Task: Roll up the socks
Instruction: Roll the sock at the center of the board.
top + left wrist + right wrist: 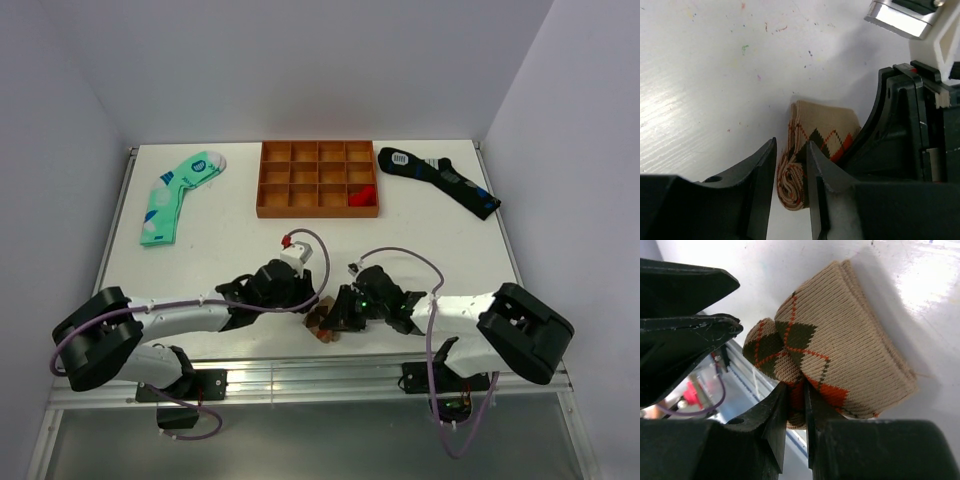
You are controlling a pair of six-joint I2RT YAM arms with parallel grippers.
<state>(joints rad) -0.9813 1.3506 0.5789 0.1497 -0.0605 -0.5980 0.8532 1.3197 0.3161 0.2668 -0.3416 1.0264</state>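
The socks point(322, 320) are a tan-brown argyle knit, partly rolled, lying near the table's front edge between both grippers. In the left wrist view the rolled end point(791, 187) sits between the fingers of my left gripper point(791, 170). The right finger touches the roll, and a sliver of table shows between the roll and the left finger. The flat part point(822, 125) extends away from me. My right gripper point(796, 395) is shut on a fold of the sock point(850, 340) from the opposite side. From above, the left gripper point(312, 306) and right gripper point(338, 318) nearly meet over the sock.
An orange compartment tray point(318, 180) stands at the back centre with a red item point(363, 195) in one cell. A mint-green sock point(180, 195) lies back left, a black sock point(440, 180) back right. The table's front rail point(320, 370) is just in front of the sock.
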